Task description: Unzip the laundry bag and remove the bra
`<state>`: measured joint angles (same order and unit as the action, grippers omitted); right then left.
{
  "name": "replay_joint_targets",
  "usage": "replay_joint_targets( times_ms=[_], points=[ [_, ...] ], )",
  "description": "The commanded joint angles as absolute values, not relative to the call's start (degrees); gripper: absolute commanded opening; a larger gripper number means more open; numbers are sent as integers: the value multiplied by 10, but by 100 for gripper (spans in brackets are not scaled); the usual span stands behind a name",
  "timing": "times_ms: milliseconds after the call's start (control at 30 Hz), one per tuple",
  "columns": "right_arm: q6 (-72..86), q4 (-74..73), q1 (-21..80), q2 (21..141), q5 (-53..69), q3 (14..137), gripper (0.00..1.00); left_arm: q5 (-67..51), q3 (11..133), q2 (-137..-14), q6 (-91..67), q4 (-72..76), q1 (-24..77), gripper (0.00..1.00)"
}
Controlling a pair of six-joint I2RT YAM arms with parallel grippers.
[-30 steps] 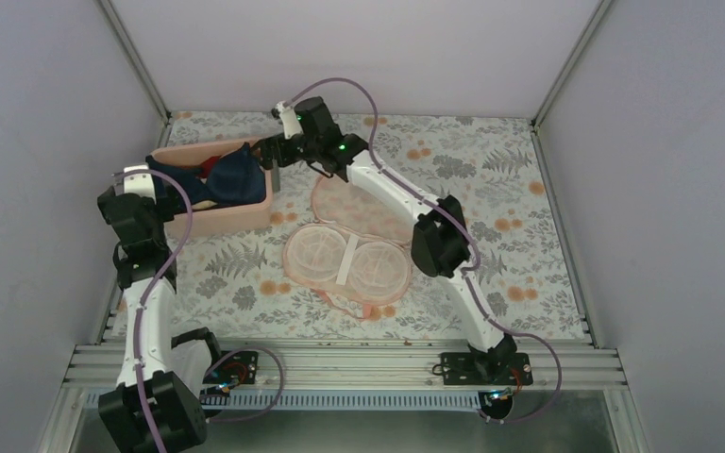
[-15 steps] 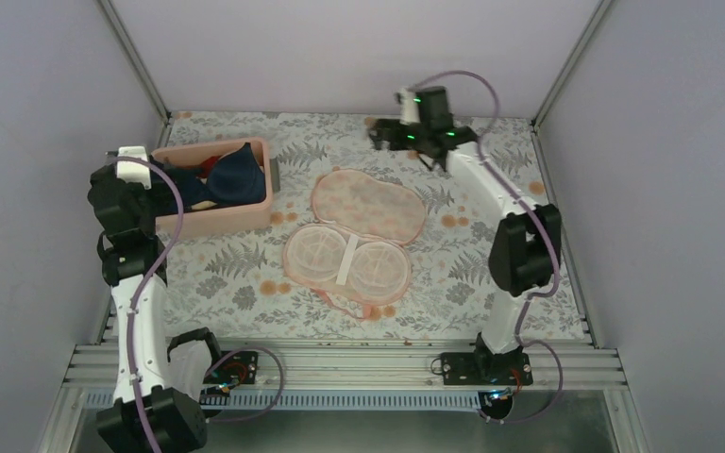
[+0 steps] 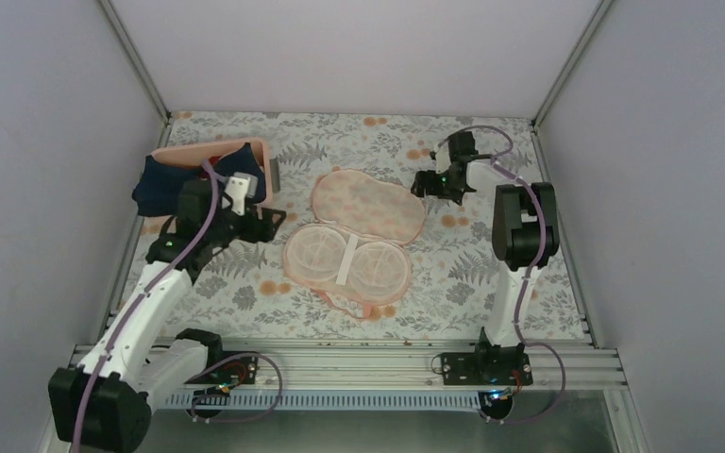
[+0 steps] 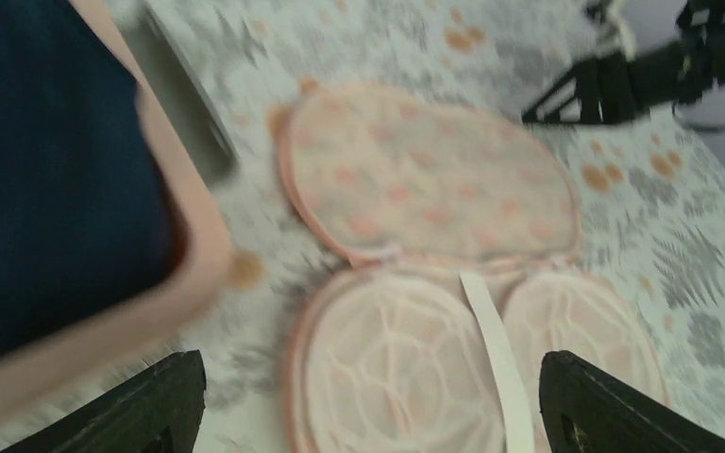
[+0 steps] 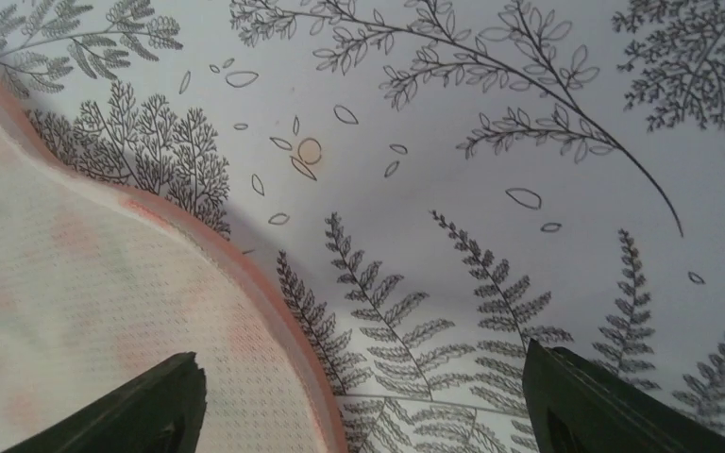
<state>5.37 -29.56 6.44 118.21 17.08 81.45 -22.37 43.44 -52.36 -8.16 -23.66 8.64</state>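
The left arm [image 3: 151, 293] stretches high above the worktop, left fingers [image 3: 272, 219] spread empty at the laundry bag's [image 3: 368, 203] nine o'clock; right fingers [image 3: 421, 185] spread empty at two o'clock.

Open laundry bag [image 3: 366, 203], navy bra [image 3: 159, 181] out.
The peach mesh pouch is lying flat, unzipped, flap folded back; the bra is sitting bunched in the pink bin [image 3: 210, 149].

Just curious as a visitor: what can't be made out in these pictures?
- Bra: top view, the left arm covers its middle.
- Bin: left wrist view, blurred, cut off at the left edge; inside only a dark blue patch.
- Bag: right wrist view, only one corner in frame.
- Zip pull: top view, too small to find.
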Motion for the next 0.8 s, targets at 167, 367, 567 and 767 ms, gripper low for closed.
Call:
replay_joint_targets(
  times_ms=[167,367,567,767],
  points=[
    [6,-304,95,1218,244,813,78,-271,304,-596,-240,-226,151,88],
    [-14,-308,113,1219,243,799,67,-249,256,-636,-269,-186,151,90],
    [-26,-307,115,1214,244,796,28,-261,216,-669,-283,-121,151,88],
    [-21,-291,116,1144,300,779,4,-264,188,-667,-298,-81,151,42]
  ],
)
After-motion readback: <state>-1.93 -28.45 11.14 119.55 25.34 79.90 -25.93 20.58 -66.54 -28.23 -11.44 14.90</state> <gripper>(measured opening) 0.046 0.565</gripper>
